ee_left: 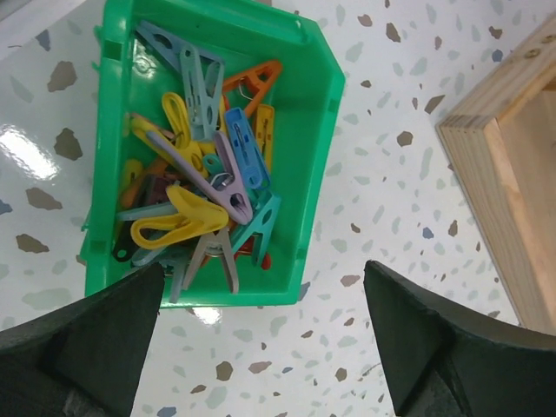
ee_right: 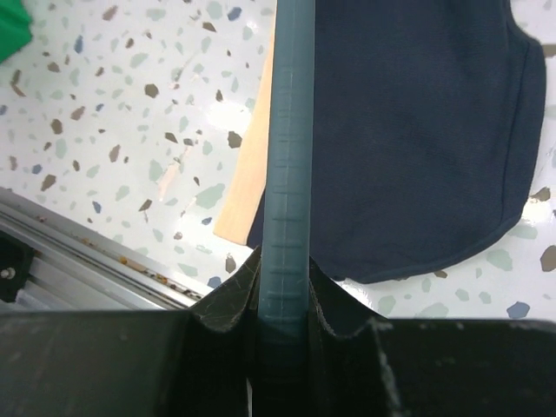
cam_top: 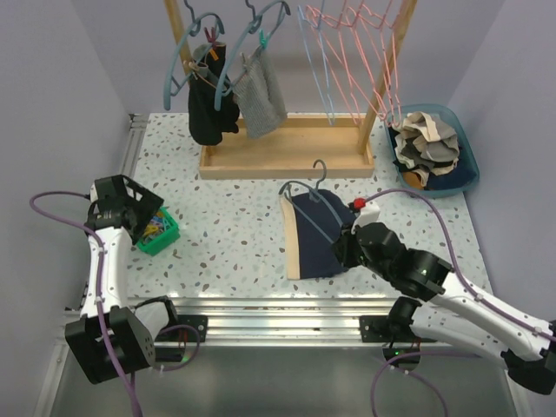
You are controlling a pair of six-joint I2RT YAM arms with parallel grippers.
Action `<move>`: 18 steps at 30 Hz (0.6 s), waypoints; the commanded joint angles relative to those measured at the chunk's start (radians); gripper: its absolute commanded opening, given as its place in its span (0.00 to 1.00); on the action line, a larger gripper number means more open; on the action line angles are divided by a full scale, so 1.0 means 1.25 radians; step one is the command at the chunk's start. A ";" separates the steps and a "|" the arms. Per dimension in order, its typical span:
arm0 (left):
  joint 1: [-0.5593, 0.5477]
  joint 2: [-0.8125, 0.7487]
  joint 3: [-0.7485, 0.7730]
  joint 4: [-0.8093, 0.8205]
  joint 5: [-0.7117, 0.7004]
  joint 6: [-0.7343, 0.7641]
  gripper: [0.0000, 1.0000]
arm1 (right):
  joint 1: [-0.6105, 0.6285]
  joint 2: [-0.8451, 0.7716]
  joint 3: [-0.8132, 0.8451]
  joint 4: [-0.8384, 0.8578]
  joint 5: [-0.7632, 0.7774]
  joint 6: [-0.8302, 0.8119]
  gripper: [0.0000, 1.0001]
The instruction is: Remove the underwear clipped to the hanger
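Observation:
Navy underwear (cam_top: pixel 314 236) with a tan waistband (cam_top: pixel 291 243) lies flat on the table right of centre. A grey-teal hanger (cam_top: pixel 320 208) is held in the air above it, hook pointing to the back. My right gripper (cam_top: pixel 345 246) is shut on the hanger's bar at its near end. In the right wrist view the bar (ee_right: pixel 287 156) runs straight up out of my closed right gripper (ee_right: pixel 285 300), with the underwear (ee_right: pixel 417 130) to its right. I see no clip on it. My left gripper (ee_left: pixel 261 347) is open and empty just beside a green bin (ee_left: pixel 320 130) of clothespins (ee_left: pixel 213 178).
A wooden rack base (cam_top: pixel 287 152) stands at the back, with a black garment (cam_top: pixel 210 109) and a grey one (cam_top: pixel 261 95) clipped to hangers, and empty pink hangers (cam_top: pixel 365 43). A blue basket (cam_top: pixel 467 152) of clothes is at the back right. The green bin (cam_top: pixel 158 231) is at the left.

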 commanded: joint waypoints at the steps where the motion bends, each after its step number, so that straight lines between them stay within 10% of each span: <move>1: 0.004 -0.030 0.036 0.013 0.082 0.004 1.00 | -0.001 -0.053 0.096 -0.045 0.010 -0.040 0.00; 18: -0.028 -0.069 -0.029 0.051 0.197 -0.030 1.00 | -0.001 0.102 0.541 0.009 0.093 -0.381 0.00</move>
